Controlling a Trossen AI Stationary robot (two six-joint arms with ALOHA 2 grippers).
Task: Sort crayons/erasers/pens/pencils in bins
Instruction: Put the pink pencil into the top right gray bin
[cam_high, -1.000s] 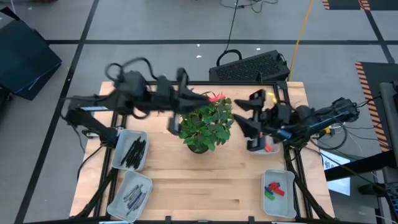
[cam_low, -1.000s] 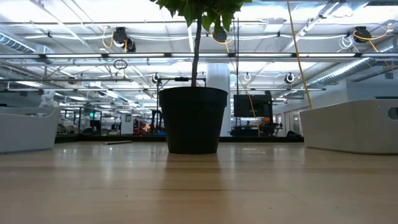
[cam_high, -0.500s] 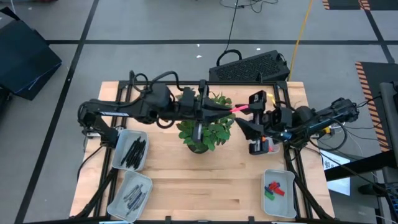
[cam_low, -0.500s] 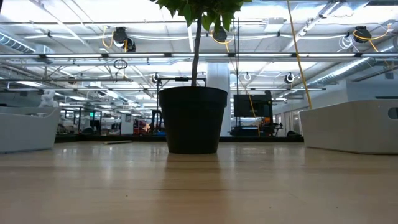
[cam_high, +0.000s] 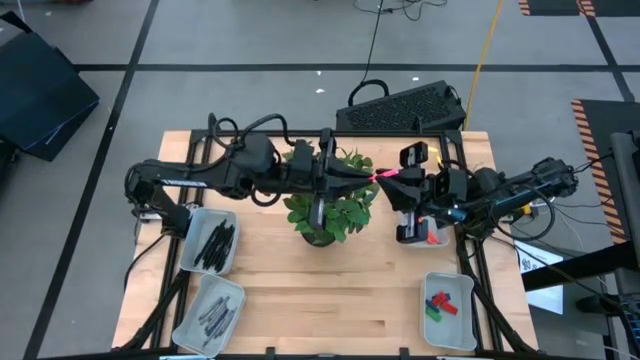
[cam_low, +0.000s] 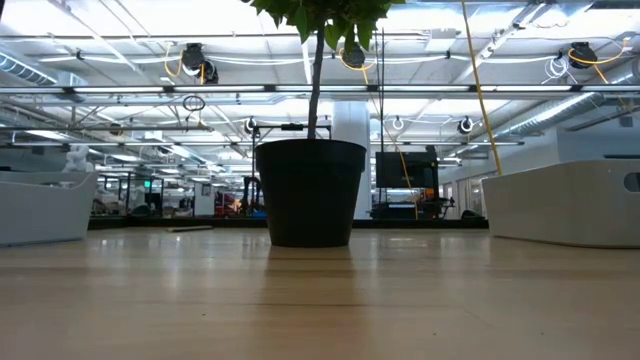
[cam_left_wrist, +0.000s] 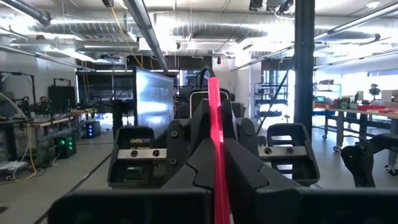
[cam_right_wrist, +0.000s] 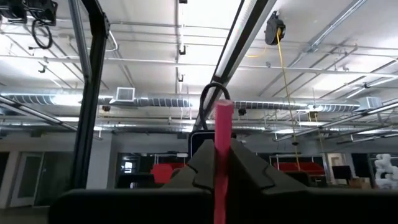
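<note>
Overhead, my left tool (cam_high: 368, 178) and right tool (cam_high: 392, 180) meet nose to nose above the table, just past the plant (cam_high: 330, 200), with a red pencil (cam_high: 383, 176) spanning them along the 9-to-3 line, and the bin (cam_high: 418, 233) directly at 6 o'clock of the right tool. Through the left wrist the pencil (cam_left_wrist: 215, 149) runs straight ahead between my closed fingers (cam_left_wrist: 168, 186) into the facing tool (cam_left_wrist: 214, 140); through the right wrist it (cam_right_wrist: 221, 155) sits pinched the same way, so both tools are clamped on it.
</note>
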